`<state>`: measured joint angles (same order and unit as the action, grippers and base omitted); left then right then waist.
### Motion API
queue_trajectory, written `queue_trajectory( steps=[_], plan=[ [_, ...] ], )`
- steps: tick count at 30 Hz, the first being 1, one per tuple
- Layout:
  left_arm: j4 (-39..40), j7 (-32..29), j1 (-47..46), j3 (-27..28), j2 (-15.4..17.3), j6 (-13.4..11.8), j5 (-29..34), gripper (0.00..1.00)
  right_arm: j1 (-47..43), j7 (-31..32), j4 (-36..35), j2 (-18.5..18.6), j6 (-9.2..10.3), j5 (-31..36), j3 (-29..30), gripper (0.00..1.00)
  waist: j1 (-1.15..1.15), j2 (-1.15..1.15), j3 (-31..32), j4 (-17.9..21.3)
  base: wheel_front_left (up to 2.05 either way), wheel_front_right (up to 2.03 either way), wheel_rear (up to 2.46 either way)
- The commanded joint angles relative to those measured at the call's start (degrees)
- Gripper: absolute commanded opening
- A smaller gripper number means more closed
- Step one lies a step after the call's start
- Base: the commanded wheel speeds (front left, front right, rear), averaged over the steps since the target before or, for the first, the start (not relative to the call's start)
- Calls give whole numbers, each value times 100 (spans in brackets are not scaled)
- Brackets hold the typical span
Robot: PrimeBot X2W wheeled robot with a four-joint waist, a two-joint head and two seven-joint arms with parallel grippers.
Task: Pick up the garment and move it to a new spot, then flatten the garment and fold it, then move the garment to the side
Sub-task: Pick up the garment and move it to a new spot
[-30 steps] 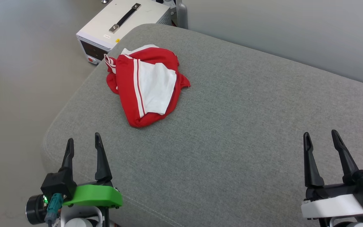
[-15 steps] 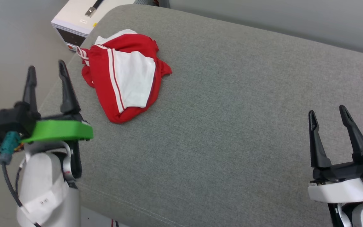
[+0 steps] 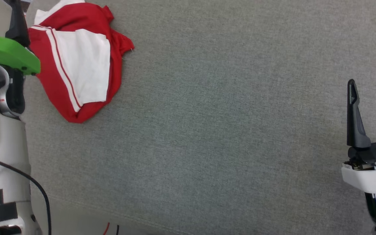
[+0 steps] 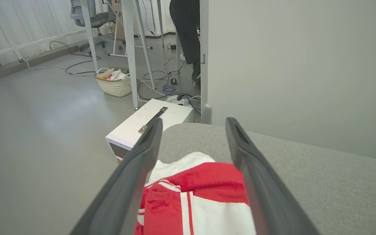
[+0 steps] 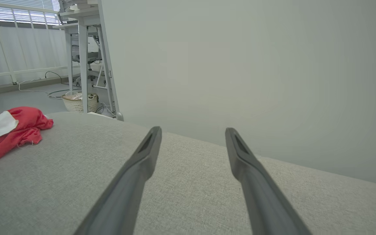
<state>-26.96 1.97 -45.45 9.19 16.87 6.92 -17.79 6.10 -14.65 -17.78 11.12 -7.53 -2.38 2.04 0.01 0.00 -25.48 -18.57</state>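
Observation:
The garment (image 3: 77,65), a crumpled red shirt with a white sleeve and striped trim, lies at the far left end of the grey cushion (image 3: 224,130). My left gripper (image 4: 194,120) hovers open over the garment's left part; in the left wrist view the garment (image 4: 204,195) shows between and below the two fingers, untouched as far as I can see. In the head view its green mount (image 3: 5,52) sits beside the shirt's left edge. My right gripper (image 3: 370,78) stands open and empty far to the right, above bare cushion. The garment (image 5: 8,133) shows at the right wrist view's left edge.
A white box with a black handle (image 4: 148,124) stands on the floor just past the cushion's left end. Further off are a basket (image 4: 114,86), cables, desk legs and a person's leg (image 4: 184,32). A pale wall (image 5: 240,65) runs behind the cushion.
The head camera has dipped and shifted, moving the whole picture. My left arm has advanced from the cushion's near edge to the garment's left side. Both grippers stay open.

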Motion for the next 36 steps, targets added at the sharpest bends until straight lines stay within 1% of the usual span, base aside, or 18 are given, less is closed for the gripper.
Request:
queue_trajectory(
  steps=[1,4,8,10,13,14,18,20,25,27,31,36],
  plan=[
    [-122,-241,-203,-56,92,43,-196,100,98,-35,-50,25,4,-45,10,100,-1,0,-513,385,0,0,0],
    [-448,-1066,-449,-273,294,53,-621,100,165,-35,-88,70,4,-61,9,100,-1,0,-644,448,0,0,0],
    [-728,-2409,-632,-726,599,55,-1290,100,258,-35,-129,122,4,-72,16,100,-1,0,-807,545,0,0,0],
    [-793,-2965,-665,-906,751,55,-1528,100,303,-35,-145,137,4,-68,25,100,-1,0,-885,597,0,0,0],
    [-909,-3755,-639,-1191,1004,56,-1661,100,342,-35,-160,158,4,-66,48,100,-1,0,-975,661,0,0,0],
    [-1019,-4203,-626,-1303,1131,56,-1755,100,367,-35,-159,168,4,-85,72,100,-1,0,-1064,733,0,0,0],
    [-1184,-4564,-539,-1413,1110,56,-1879,100,384,-35,-131,154,4,-113,67,100,-1,0,-1124,806,0,0,0],
    [-1275,-4640,-469,-1521,1084,56,-1852,100,393,-35,-114,133,4,-129,60,100,-1,0,-1127,834,0,0,0],
    [-1443,-4603,-372,-1748,1016,57,-1818,100,365,-35,-41,76,4,-161,27,100,-1,0,-1012,878,0,0,0],
    [-1457,-4551,-376,-1875,1088,57,-1758,0,350,-35,-26,45,4,-170,24,100,-1,0,-930,887,0,0,0],
    [-1340,-4323,-468,-1999,1245,57,-1827,0,298,-35,24,-35,4,-191,46,100,-1,0,-706,877,0,0,0],
    [-977,-3833,-582,-2392,1607,57,-1781,0,217,-35,114,-207,4,-221,38,100,-1,0,-258,868,0,0,0]
  ],
)
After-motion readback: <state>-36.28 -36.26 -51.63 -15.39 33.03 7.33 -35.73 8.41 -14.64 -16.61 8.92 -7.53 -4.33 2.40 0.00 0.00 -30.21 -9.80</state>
